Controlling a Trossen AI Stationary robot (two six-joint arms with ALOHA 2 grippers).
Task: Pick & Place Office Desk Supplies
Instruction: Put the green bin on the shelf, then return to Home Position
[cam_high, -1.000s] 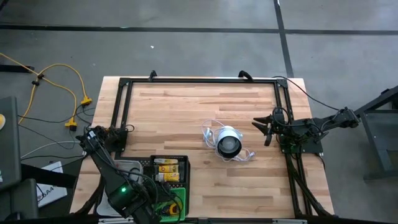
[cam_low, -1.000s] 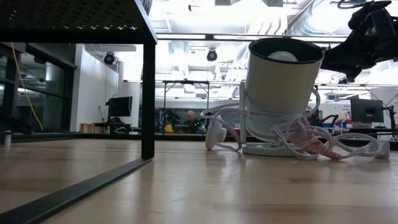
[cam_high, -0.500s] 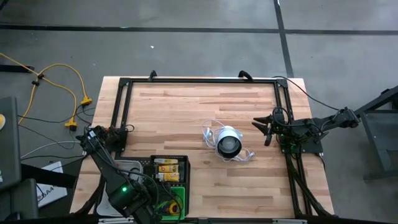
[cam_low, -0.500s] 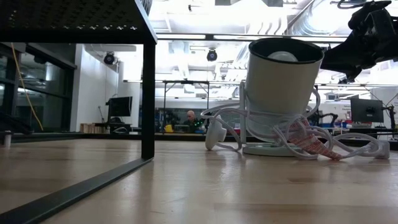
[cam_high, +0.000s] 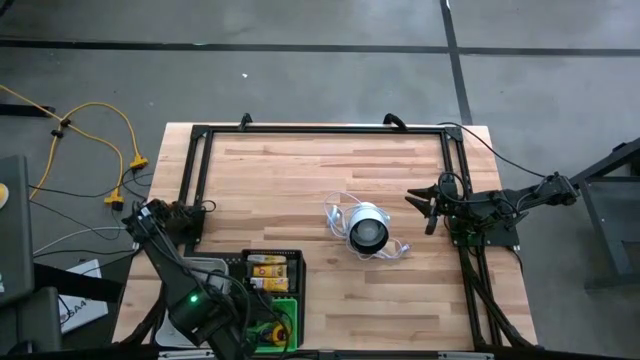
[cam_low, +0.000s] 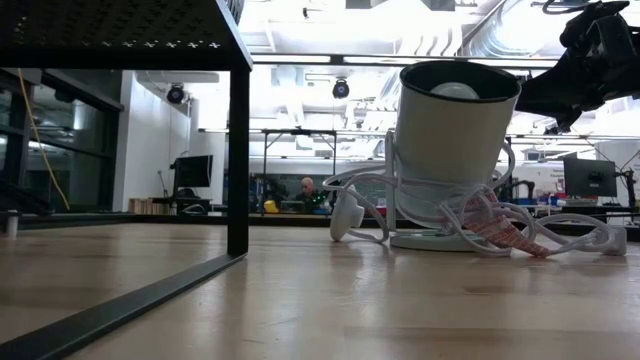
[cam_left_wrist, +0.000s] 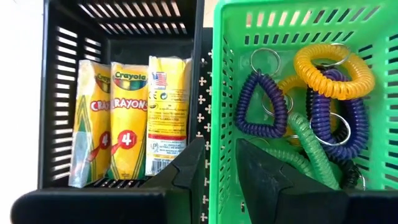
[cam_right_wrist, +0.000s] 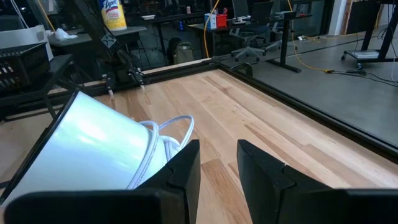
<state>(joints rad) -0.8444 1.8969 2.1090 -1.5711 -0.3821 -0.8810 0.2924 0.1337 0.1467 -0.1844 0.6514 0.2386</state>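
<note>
- The left hand (cam_left_wrist: 214, 171) hangs over the near left corner of the worktop (cam_high: 300, 190), above the trays; its fingers (cam_left_wrist: 186, 168) stand a little apart, straddling the wall between the black tray (cam_left_wrist: 62, 93) and the green tray (cam_left_wrist: 227, 93), and they grasp nothing.
- In the black tray, three yellow crayon packs (cam_left_wrist: 127, 121) lie flat side by side; the high view shows them as yellow packs in the black tray's compartment.
- In the green tray, just beside the black one, lies a heap of coiled loops: a purple loop (cam_left_wrist: 264, 106) with a metal ring, an orange loop (cam_left_wrist: 333, 71) lying on top of another purple one, and a green loop (cam_left_wrist: 311, 149) running under them toward the near wall.
- From above, the green tray (cam_high: 290, 318) sits nearer the worktop's edge than the black tray (cam_high: 262, 257), and the left arm covers part of both.
- Near the middle of the worktop stands a round white-and-black object (cam_high: 367, 228) with a white cord (cam_high: 340, 210) looped around it.
- The right hand (cam_high: 425, 208) waits at the worktop's right side, pointing at that round object and apart from it; its fingers (cam_right_wrist: 180, 174) are parted and empty.
</note>
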